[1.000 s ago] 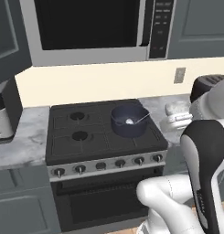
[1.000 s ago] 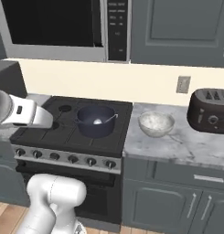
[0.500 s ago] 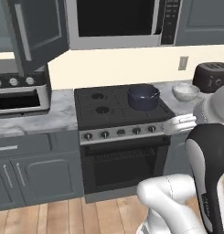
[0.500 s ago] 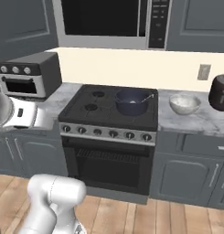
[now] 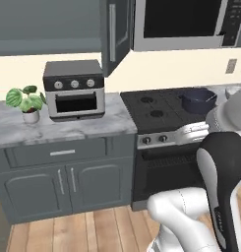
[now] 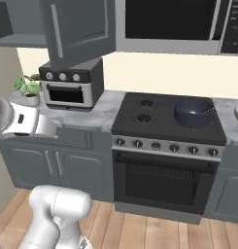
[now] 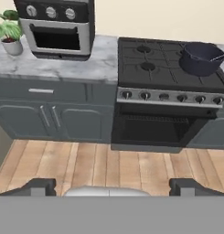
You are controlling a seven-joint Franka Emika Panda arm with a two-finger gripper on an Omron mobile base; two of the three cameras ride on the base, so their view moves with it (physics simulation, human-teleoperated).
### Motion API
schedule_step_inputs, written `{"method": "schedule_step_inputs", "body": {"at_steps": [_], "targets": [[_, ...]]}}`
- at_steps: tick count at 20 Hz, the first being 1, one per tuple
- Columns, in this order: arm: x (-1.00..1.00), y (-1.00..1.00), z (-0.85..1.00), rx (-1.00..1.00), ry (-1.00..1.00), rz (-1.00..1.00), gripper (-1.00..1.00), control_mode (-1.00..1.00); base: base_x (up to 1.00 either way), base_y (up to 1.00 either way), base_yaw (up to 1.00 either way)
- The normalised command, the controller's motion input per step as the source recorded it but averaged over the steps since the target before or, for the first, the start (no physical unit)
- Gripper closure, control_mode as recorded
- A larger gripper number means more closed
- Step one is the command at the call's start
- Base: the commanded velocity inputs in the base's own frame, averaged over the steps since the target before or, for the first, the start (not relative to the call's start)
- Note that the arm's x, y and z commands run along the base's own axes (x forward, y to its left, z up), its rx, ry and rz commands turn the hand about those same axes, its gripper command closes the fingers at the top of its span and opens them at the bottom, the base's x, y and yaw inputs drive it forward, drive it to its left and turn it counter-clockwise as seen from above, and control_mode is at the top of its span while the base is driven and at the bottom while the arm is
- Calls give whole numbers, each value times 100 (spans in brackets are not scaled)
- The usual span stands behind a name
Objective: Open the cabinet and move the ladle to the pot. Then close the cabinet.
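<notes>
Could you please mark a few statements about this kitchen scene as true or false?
1. The pot sits on the stove. True.
2. The cabinet door above the toaster oven is shut. False: it stands swung open.
3. A plant stands on the counter beside the toaster oven. True.
4. The hand is shut on the ladle. False: its fingers stand wide apart with nothing between them.
5. The pot is on the counter next to the plant. False: it is on the stove, on the far side of the toaster oven from the plant.
</notes>
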Motion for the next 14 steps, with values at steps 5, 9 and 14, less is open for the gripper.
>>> {"method": "schedule_step_inputs", "body": {"at_steps": [5, 9, 14], "targets": [[0, 0, 0, 0, 0, 0, -100, 100, 25, 99, 0], [0, 0, 0, 0, 0, 0, -100, 100, 53, 66, 0], [0, 0, 0, 0, 0, 0, -100, 100, 80, 36, 0]]}}
